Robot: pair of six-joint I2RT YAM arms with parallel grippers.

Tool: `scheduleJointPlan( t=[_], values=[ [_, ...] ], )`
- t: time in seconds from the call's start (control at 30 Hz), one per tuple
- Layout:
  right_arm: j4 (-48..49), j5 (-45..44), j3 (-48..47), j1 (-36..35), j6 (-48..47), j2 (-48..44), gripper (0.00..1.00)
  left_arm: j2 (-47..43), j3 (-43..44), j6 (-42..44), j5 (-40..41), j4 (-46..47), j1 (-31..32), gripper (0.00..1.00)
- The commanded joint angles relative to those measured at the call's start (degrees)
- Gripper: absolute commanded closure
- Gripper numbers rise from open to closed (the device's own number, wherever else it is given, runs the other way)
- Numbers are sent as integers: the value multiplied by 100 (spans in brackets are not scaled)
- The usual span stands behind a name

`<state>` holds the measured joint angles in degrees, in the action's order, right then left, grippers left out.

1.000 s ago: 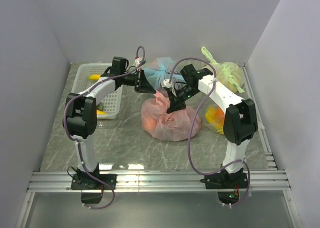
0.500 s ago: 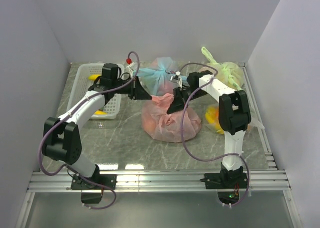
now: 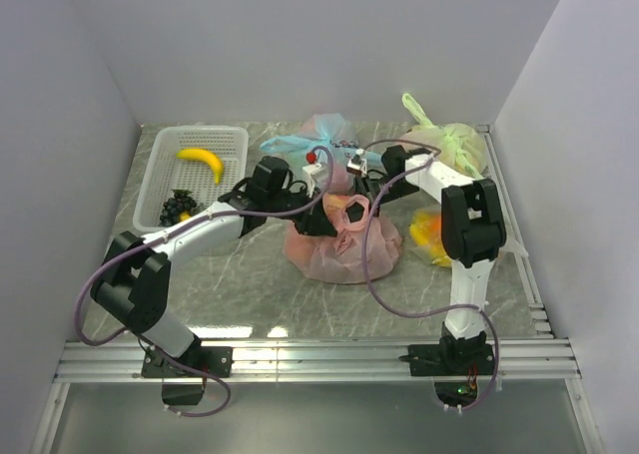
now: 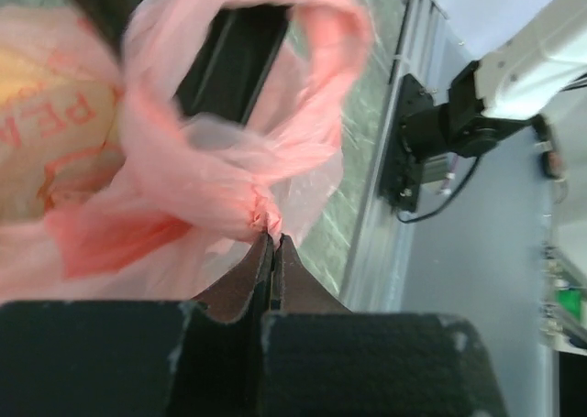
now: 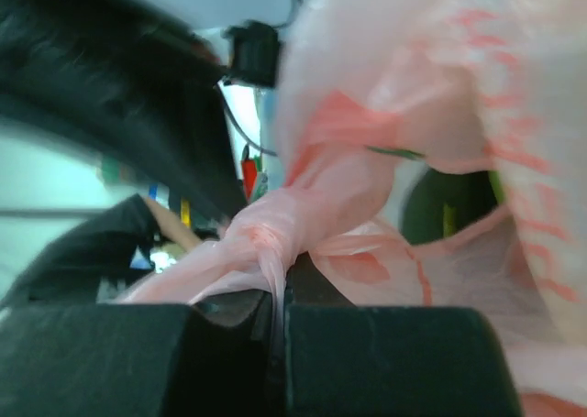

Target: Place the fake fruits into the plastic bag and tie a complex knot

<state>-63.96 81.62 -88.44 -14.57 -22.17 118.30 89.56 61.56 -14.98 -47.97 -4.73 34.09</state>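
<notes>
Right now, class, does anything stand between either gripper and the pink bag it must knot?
Nothing visible does. The left gripper is shut on a twisted strand of the pink bag, and the right gripper pinches another strand, with nothing between.

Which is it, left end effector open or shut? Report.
Shut: the left end effector has its fingers pressed together, pinching a twisted strand of the plastic bag.

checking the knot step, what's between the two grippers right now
In the top view, the plastic bag's pink handles, bunched into a loop, lie between left gripper and right gripper; both wrist views show them shut on it.
</notes>
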Motion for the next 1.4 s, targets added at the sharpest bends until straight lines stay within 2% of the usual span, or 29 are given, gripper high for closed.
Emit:
scheduleJointPlan(
  t=[0.0,0.03,0.07,0.13,0.27,0.3,0.4,0.43,0.57,0.67,0.7,0.73,0.83,0.87,0.9,0.97,1.0,1.07,1.1,1.13,1.17,1.2,1.37],
  values=[
    [3160,-1002,1049,173,3570,-929,100,140,-4,23,428,156,300,100],
    [4981,-1252,1440,269,5007,-1193,100,271,14,-109,602,244,300,100],
    [5556,-1376,1722,349,5447,-1482,100,334,49,-232,717,236,309,100],
    [5869,-1316,1884,455,5750,-1494,100,474,207,-426,832,183,309,100],
    [6010,-1237,2129,472,5567,-1652,100,721,269,-462,902,148,379,100],
    [5853,-1263,2077,472,5427,-1644,86,756,321,-366,973,52,458,100],
    [4582,-1211,1623,472,4103,-1512,55,844,418,-338,1114,25,476,100],
    [3542,-1245,1463,507,3054,-1468,50,844,436,-321,1157,16,476,100],
    [1548,-1438,751,779,877,-1284,39,800,594,-295,1018,-80,371,100],
    [493,-1439,-47,1095,-486,-1292,13,747,734,-120,798,-308,300,100],
    [-6,-1500,-268,1149,-890,-1292,10,747,769,-75,667,-353,274,100],
    [-124,-1631,-470,1201,-1459,-1335,9,739,796,-31,605,-475,257,100],
    [-397,-2175,-1322,1263,-2243,-1415,8,668,866,74,543,-546,230,100],
    [-302,-2342,-1481,1255,-2326,-1563,7,642,875,92,551,-564,221,100],
    [-92,-2962,-1605,1168,-2318,-1704,7,624,867,101,560,-564,204,100],
    [1013,-3711,-1379,992,-2195,-2333,6,563,849,127,578,-581,186,100],
    [1931,-4159,-873,878,-2125,-2573,6,554,840,127,578,-590,160,100],
    [2832,-4198,-73,903,-1548,-3224,5,519,823,171,595,-608,134,100],
    [3855,-4381,219,912,-561,-3417,2,510,814,180,595,-582,125,100],
    [3943,-4409,431,903,-560,-3636,0,475,788,180,578,-564,107,100],
    [3648,-4131,364,912,-1012,-3639,0,466,787,206,560,-555,98,100],
    [2958,-4015,276,894,-1835,-3613,0,475,779,224,551,-573,98,100],
    [1266,-3699,-454,508,-3528,-3077,3,475,717,233,393,-424,72,100]
  ],
)
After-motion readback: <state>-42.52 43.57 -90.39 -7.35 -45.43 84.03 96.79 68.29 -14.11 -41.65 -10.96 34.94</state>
